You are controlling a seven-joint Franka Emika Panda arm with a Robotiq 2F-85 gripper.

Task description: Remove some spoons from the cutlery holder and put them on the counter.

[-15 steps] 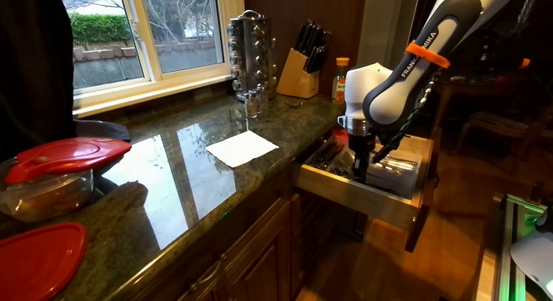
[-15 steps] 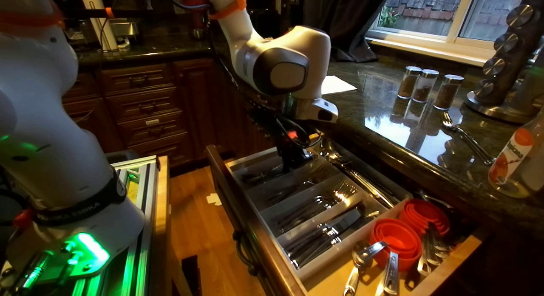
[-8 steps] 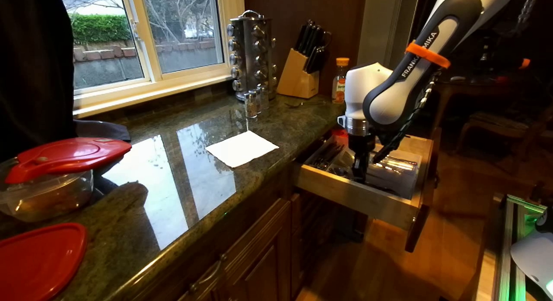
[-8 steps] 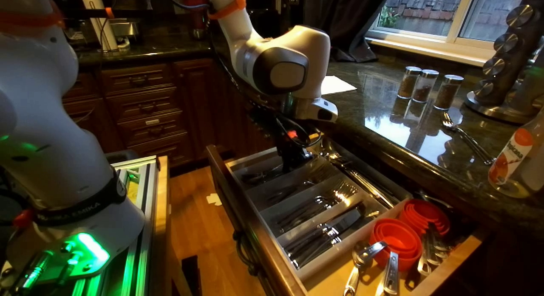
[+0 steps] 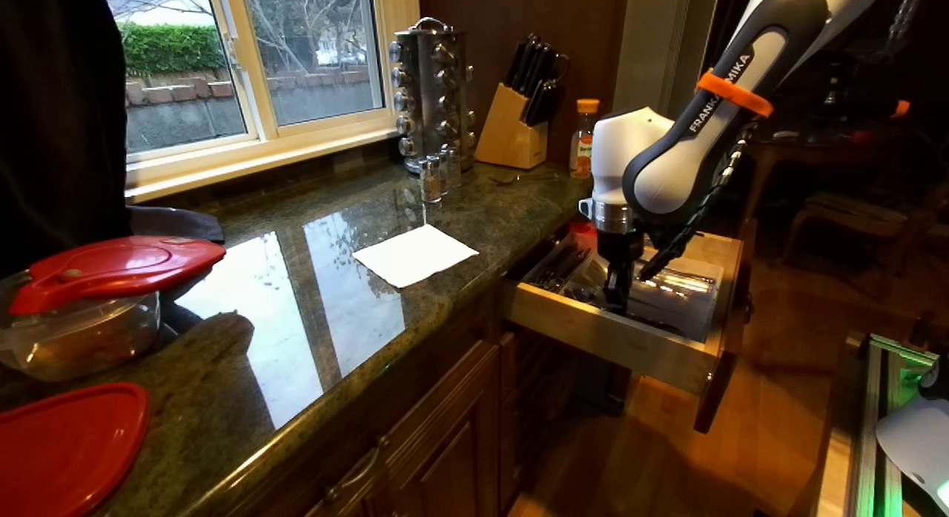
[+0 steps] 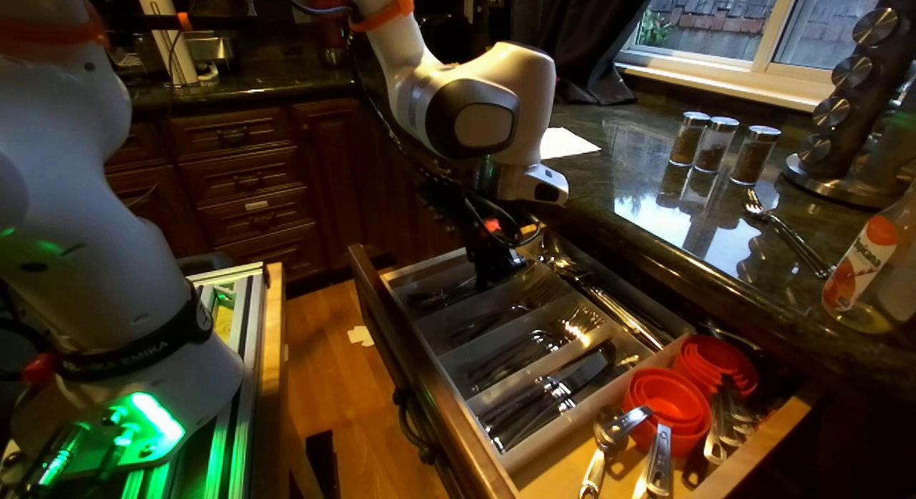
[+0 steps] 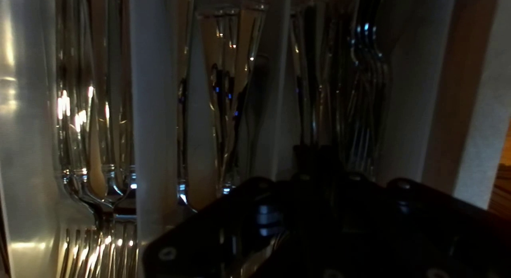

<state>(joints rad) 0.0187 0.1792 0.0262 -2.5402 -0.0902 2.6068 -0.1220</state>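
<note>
The cutlery holder, a translucent divided tray (image 6: 572, 413), sits in the open drawer; its divider (image 7: 155, 110) shows in the wrist view. My gripper (image 7: 314, 148) reaches down into the end compartment, farthest from the red cups. It also shows in both exterior views (image 5: 617, 302) (image 6: 494, 273). Its jaws stand close together on a slim silvery handle (image 7: 313, 122); the grip itself is very dark. More silvery utensils (image 7: 365, 42) lie beside it. I cannot tell which are spoons, since the gripper hides their far ends. The dark polished counter (image 5: 519, 213) runs along the window.
Red measuring cups (image 6: 665, 399) and metal measuring spoons (image 6: 608, 431) lie in the drawer beside the tray. A fork (image 6: 787, 238) lies on the counter near a juice bottle (image 6: 859, 270), spice jars (image 6: 715, 144), a metal rack (image 5: 437, 94), a knife block (image 5: 511, 131) and white paper (image 5: 415, 254).
</note>
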